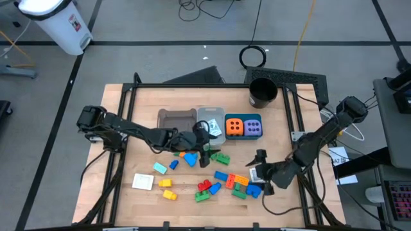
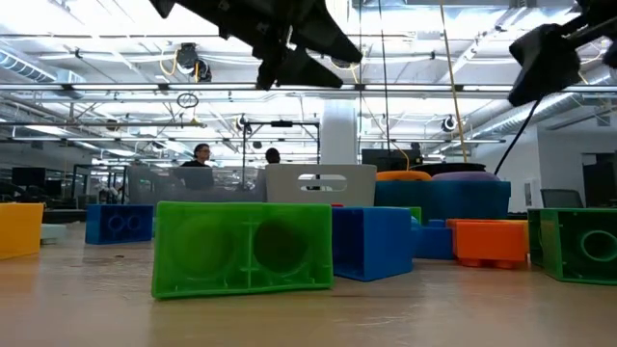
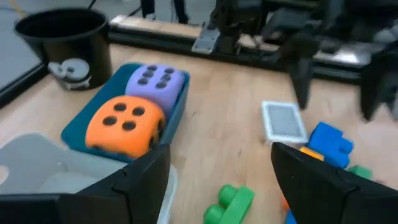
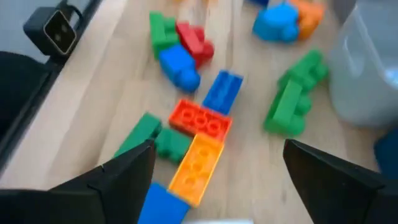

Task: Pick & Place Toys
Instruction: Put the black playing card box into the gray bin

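Observation:
Small plastic bricks (image 1: 215,176) in red, blue, green, orange, yellow and teal lie scattered on the wooden table. An orange dotted cube (image 3: 124,124) and a purple one (image 3: 157,81) sit in the teal bin (image 1: 243,127). My left gripper (image 1: 205,153) hangs open above the far edge of the brick pile, next to the clear bin (image 1: 209,122); nothing is between its fingers (image 3: 143,180). My right gripper (image 1: 260,173) hangs open over the pile's right end, above an orange brick (image 4: 196,158) and a red-orange one (image 4: 199,118). A white card (image 3: 283,121) lies below it.
A grey bin (image 1: 176,120) stands left of the clear bin. A black cup (image 1: 262,92) stands at the far right. Another white card (image 1: 142,181) lies at the near left. A green brick (image 2: 241,246) lies near the front edge. Dark rails (image 1: 122,160) frame the table.

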Motion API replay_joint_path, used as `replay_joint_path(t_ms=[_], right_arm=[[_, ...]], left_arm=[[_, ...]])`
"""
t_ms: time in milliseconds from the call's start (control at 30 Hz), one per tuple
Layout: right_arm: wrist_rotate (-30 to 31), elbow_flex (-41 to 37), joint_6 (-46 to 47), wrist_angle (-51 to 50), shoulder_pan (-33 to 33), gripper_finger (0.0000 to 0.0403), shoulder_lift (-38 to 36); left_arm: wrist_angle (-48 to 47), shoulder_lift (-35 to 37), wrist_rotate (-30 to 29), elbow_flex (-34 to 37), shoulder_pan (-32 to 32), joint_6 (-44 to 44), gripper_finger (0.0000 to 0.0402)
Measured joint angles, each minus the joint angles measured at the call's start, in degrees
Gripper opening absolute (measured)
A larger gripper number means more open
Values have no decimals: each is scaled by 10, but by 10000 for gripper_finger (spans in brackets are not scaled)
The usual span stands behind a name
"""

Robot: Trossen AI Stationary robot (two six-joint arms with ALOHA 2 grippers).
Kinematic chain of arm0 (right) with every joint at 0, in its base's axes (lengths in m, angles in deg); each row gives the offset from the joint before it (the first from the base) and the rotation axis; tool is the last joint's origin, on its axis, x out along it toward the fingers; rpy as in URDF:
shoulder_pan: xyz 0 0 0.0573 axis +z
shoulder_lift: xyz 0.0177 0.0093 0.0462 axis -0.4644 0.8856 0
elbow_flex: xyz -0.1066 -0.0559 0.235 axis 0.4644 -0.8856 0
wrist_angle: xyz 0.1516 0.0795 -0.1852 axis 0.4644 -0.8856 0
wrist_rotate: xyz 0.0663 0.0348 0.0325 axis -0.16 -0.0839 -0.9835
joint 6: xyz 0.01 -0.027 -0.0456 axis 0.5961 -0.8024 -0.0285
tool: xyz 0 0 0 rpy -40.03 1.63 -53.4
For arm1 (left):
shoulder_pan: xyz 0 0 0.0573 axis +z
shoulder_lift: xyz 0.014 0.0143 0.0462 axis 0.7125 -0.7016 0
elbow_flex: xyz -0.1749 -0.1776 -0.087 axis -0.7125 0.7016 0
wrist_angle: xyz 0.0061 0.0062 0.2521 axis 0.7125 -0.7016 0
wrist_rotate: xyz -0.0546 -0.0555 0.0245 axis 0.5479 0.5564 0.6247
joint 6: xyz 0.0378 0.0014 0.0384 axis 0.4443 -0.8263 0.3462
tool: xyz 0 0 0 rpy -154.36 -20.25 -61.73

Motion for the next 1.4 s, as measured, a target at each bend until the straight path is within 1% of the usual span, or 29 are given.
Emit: replay_joint_path(t_ms=[67,133,200,333,400,600,733,833,1000,1167,1333,1400], right_arm=[[-21,23,14,-61,8,354,9],[-52,25,16,-112,18,355,18],[-70,16,28,-153,26,352,27],[-89,-13,69,-168,27,346,34],[-99,-26,78,-169,27,346,35],[-100,-54,88,-164,26,350,35],[-126,-72,87,-135,26,350,35],[-144,-89,88,-95,23,350,35],[-145,-120,101,-70,15,348,35],[-142,-139,114,-57,8,335,33],[-141,-140,85,-44,9,310,33],[-141,-141,73,-36,9,306,33]], left_arm=[[4,0,-1,0,4,-7,285],[7,1,-1,0,9,-12,285],[5,0,-1,0,11,-15,285],[6,0,-1,0,13,-22,285],[5,0,-1,0,13,-23,285],[3,0,-1,0,13,-24,285],[0,0,-1,0,13,-24,285],[1,0,-1,-1,13,-24,285],[1,0,0,-1,13,-24,285],[1,0,0,-1,13,-24,285],[1,0,0,-1,13,-24,285],[1,0,0,-1,13,-24,285]])
